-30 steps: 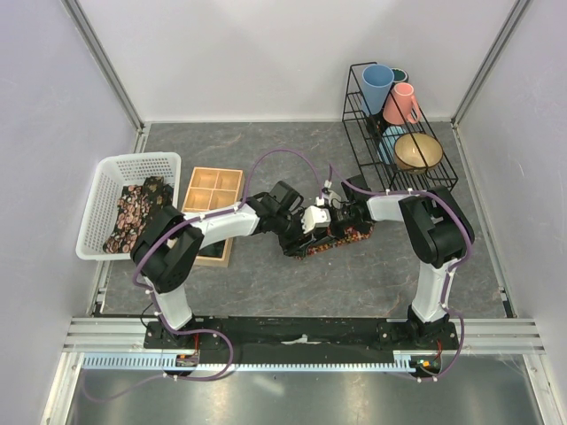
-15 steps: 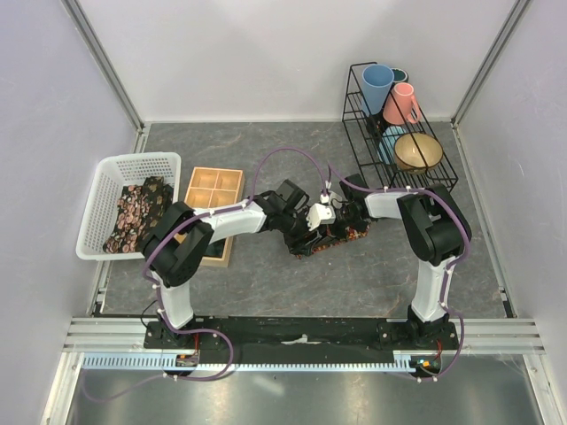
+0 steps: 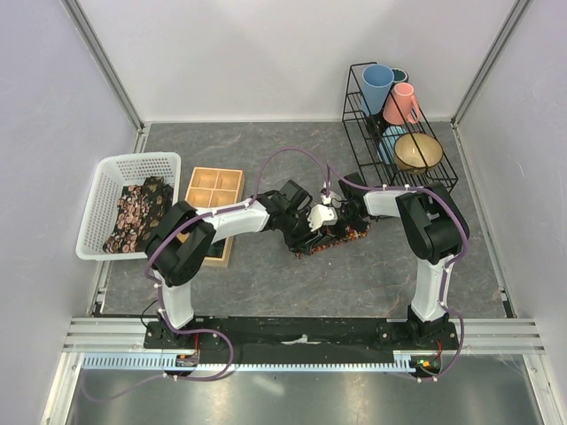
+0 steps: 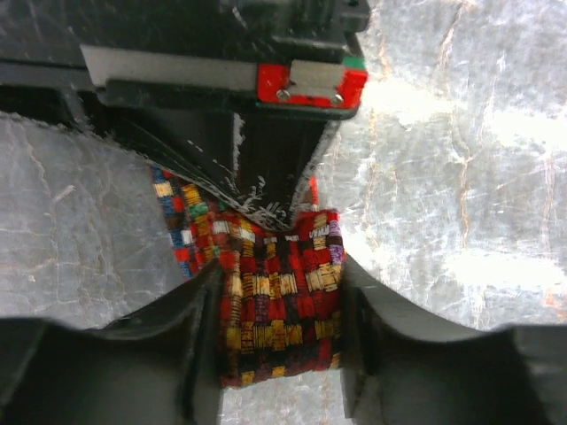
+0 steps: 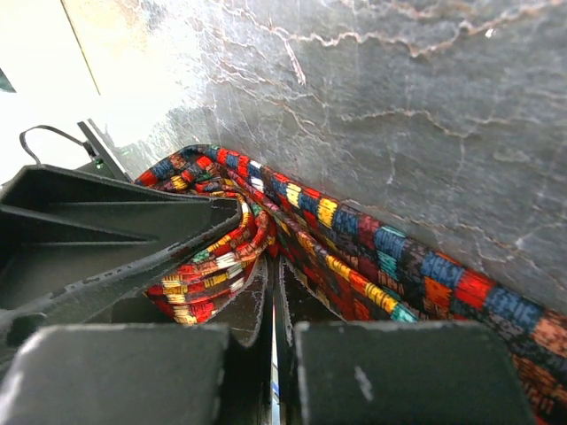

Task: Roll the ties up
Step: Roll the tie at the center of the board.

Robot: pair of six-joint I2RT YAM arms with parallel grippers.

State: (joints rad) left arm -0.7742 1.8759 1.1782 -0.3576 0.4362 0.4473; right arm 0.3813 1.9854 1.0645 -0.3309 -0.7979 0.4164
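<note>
One tie [image 3: 344,235], dark with red, orange and yellow print, lies mid-table between both arms. In the left wrist view its rolled end [image 4: 275,292] sits between my left gripper's [image 4: 279,354] fingers, which touch it on both sides. My right gripper [image 5: 270,266] is shut, its fingertips nipping the fabric at the roll's core while the loose length of the tie [image 5: 381,257] trails off to the right. From above, the left gripper [image 3: 306,234] and right gripper [image 3: 329,222] meet at the roll. More ties [image 3: 137,212] lie in the white basket [image 3: 106,173].
A wooden multi-compartment tray [image 3: 213,190] sits beside the basket, left of the arms. A black wire rack [image 3: 354,115] with cups and a bowl stands at the back right. Grey walls close in the table on three sides.
My left gripper has shifted slightly right toward the right gripper and its fingers have narrowed onto the roll. The right gripper stays shut in place.
</note>
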